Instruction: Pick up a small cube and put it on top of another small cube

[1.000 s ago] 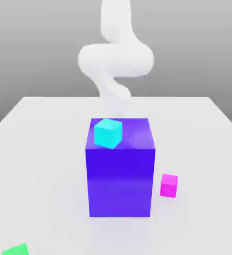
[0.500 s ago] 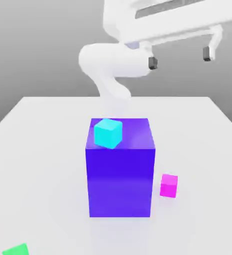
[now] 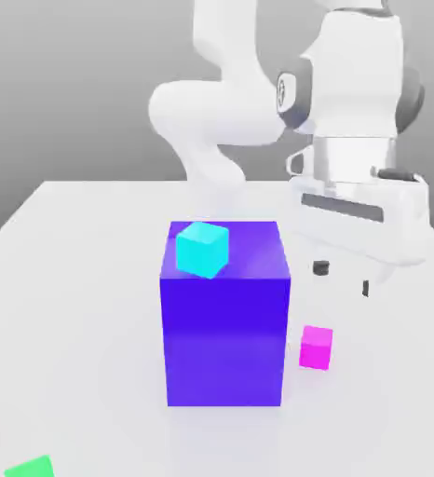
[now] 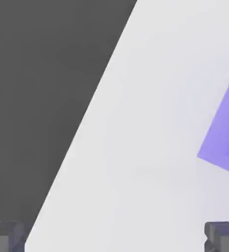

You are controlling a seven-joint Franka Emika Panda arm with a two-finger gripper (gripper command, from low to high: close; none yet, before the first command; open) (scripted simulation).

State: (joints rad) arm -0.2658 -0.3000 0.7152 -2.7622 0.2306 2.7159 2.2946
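A small magenta cube (image 3: 316, 347) rests on the white table just to the exterior view's right of the big blue block (image 3: 224, 326). The small green cube (image 3: 31, 467) lies at the table's near corner on the exterior view's left, partly cut off by the frame. My gripper (image 3: 343, 278) hangs open above and slightly behind the magenta cube, apart from it, its two dark fingertips (image 3: 320, 268) wide with nothing between them. In the hand view both fingertips (image 4: 223, 235) stand far apart over bare table.
A small cyan cube (image 3: 202, 248) sits on top of the big blue block (image 4: 224, 128). The white table (image 3: 90, 279) stretches around the block, and its edge (image 4: 87, 123) runs close to my hand against a dark background.
My arm has swung down and forward from high above. The hand now points down beside the blue block, above the magenta cube. Cubes have not moved.
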